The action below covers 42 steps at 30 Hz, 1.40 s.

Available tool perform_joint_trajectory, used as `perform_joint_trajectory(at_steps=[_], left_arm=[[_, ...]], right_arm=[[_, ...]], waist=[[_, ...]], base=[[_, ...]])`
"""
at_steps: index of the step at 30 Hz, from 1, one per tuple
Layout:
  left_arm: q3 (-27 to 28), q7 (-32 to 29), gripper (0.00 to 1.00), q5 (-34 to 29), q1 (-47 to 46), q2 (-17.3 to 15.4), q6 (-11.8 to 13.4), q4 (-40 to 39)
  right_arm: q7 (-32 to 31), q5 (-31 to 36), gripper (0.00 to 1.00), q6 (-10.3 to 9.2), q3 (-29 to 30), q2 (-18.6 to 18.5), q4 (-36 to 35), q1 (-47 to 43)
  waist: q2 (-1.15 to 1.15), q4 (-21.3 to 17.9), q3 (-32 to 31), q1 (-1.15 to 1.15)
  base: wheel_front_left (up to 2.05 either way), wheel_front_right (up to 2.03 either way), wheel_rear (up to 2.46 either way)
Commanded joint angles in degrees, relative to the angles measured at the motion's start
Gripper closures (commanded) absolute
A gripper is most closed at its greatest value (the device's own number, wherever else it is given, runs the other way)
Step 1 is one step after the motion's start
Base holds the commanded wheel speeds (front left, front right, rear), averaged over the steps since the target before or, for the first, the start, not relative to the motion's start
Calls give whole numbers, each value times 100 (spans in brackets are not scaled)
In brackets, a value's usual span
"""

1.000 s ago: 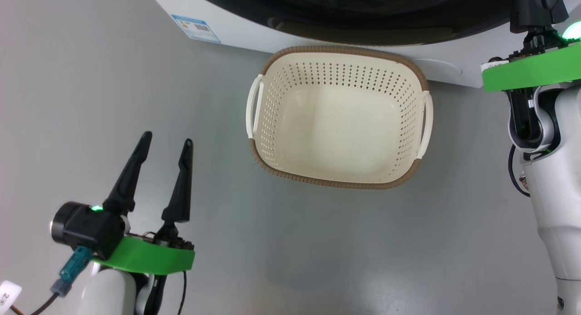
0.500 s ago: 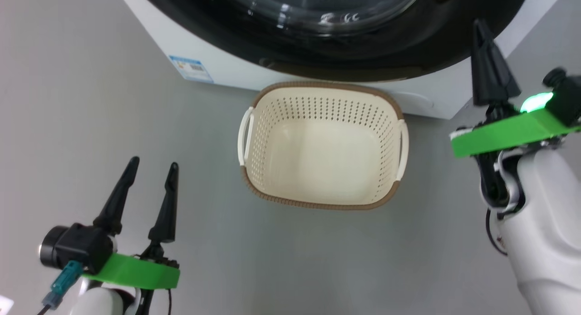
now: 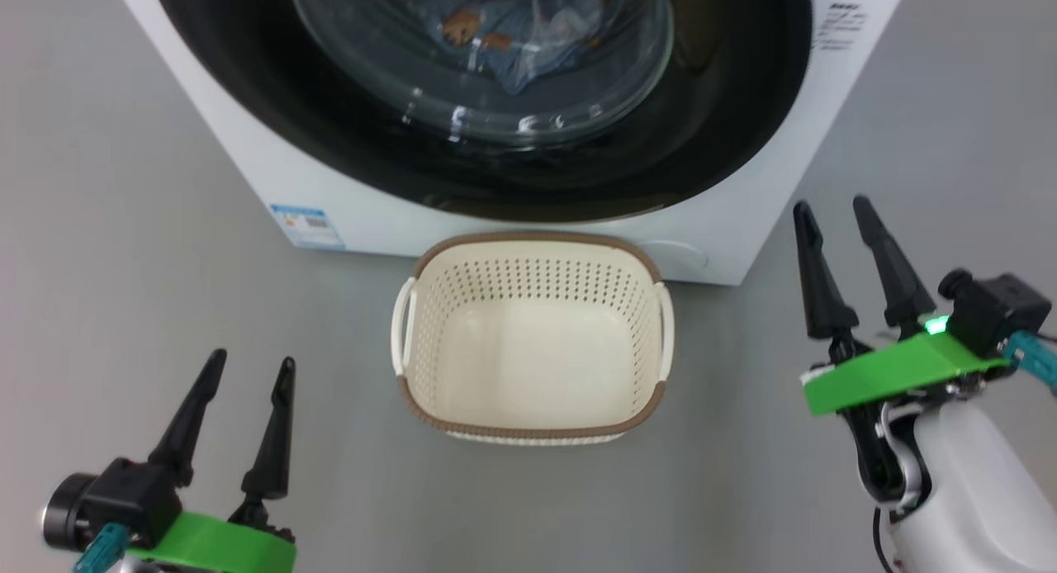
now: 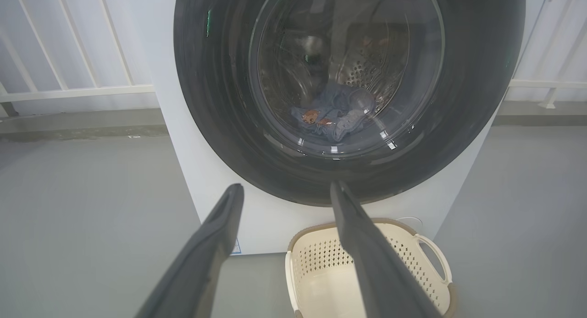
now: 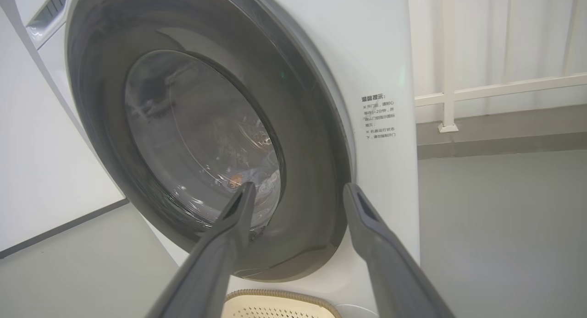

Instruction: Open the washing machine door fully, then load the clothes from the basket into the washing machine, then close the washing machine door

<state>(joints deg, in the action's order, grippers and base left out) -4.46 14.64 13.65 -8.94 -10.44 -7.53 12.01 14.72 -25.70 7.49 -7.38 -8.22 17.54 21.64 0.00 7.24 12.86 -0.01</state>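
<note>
R tool has pulled back from the door, fingers now spread wide, holding nothing. L tool wide open too, nothing held. Door shut; clothes behind its glass inside machine; basket on floor just in front.

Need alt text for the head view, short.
Washing machine door shut, bear-print clothes behind its glass; the empty basket sits on the floor before it. Left gripper and right gripper hang open at the lower corners, holding nothing.
</note>
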Motion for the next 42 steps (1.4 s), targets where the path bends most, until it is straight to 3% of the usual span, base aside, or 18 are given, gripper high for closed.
perform_joint_trajectory(at_steps=[1,25,42], left_arm=[[240,36,0,48,13,-186,4,-80],[664,36,0,101,654,-300,4,129],[859,36,0,40,717,-269,4,193]], right_arm=[[28,-54,0,0,-95,35,-148,-140],[28,-34,0,0,94,-49,-208,-1365],[28,-19,0,0,211,-36,-258,-1545]], waist=[[0,-310,-356,1],[0,-1167,-1116,1],[0,-1404,-1178,1]], base=[[0,0,0],[0,0,0],[0,0,0]])
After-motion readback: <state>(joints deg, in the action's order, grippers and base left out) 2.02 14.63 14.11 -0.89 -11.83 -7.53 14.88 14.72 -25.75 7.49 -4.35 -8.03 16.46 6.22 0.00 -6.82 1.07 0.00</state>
